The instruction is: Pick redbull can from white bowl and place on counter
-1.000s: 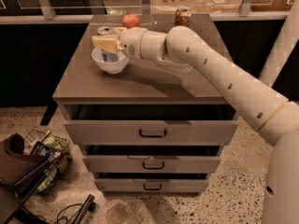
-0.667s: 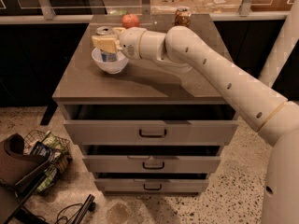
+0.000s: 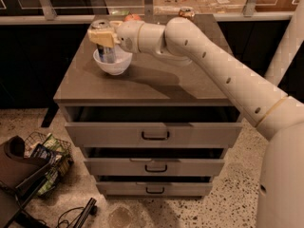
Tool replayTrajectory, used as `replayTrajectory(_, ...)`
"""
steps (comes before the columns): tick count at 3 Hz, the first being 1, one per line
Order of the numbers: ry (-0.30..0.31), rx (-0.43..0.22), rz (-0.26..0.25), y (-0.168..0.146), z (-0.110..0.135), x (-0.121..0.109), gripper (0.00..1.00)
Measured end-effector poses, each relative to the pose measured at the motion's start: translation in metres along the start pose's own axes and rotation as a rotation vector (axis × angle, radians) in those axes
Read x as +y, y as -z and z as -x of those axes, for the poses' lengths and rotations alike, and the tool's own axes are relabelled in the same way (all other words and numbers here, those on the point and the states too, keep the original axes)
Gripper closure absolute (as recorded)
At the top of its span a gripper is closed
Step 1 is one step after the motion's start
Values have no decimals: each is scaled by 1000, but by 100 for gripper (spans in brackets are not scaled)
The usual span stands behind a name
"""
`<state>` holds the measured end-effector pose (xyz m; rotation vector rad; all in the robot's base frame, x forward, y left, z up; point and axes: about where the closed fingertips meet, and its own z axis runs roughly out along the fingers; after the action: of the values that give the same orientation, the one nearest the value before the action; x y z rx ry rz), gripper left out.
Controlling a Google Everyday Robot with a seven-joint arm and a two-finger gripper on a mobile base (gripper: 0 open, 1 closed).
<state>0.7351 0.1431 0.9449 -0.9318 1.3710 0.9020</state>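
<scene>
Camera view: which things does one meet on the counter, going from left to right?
White bowl holding the redbull can, with the gripper at the can → reddish round thing → orange-gold can.

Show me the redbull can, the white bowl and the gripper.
redbull can [image 3: 107, 55], camera view, lower body.
white bowl [image 3: 115, 66], camera view, front wall.
gripper [image 3: 102, 36], camera view, tip at the can's upper half, above the bowl.
</scene>
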Motion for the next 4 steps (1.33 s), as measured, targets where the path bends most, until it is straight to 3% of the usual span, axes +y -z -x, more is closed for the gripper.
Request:
replayTrajectory(1, 18, -20, 25, -3, 38, -2, 100)
replayTrajectory(2, 44, -27, 16, 12, 75, -9, 100)
replayTrajectory(3, 54, -20, -27, 39, 99, -16, 100)
replayTrajectory(4, 39, 0, -90, 74, 99, -24, 100)
